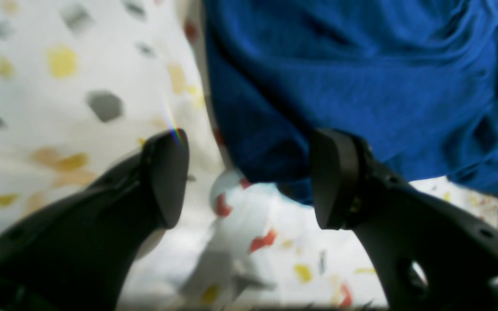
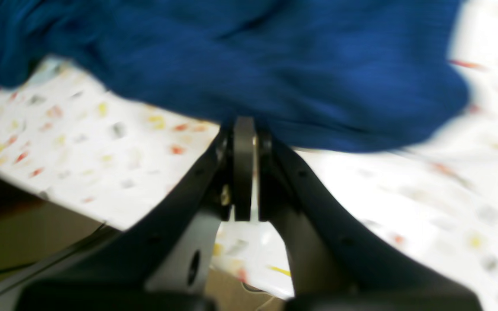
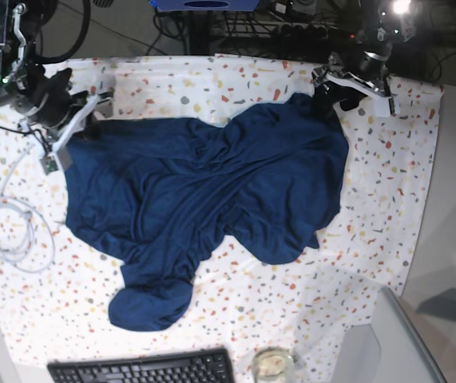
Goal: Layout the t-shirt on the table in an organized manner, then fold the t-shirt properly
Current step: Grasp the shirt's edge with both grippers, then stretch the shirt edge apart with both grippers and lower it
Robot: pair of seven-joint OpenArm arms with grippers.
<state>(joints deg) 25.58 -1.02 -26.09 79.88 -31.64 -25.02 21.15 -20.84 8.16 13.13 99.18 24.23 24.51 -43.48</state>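
- Left wrist view: black two-fingered left gripper [image 1: 249, 179] spread wide with nothing between the pads; large dark navy blue soft-fabric t-shirt [image 1: 361, 82] bunched just beyond the fingertips, its edge lying against the right-hand finger [image 1: 333, 179]; white cloth-covered table [image 1: 59, 108] flecked with red, yellow and grey underneath.
- Right wrist view: black right gripper [image 2: 244, 129] closed tight, pads pressed together, empty just over the t-shirt [image 2: 275, 65] edge, cloth lying on the table [image 2: 426, 194] there.
- Base view: t-shirt [image 3: 212, 191] spread rumpled across the table [image 3: 371, 231] middle, one lobe reaching the near edge; right gripper [image 3: 80, 120] at its far left corner, left gripper [image 3: 341, 89] at its far right corner; coiled white cable [image 3: 12, 231] left; black keyboard [image 3: 144, 369] along the near edge.
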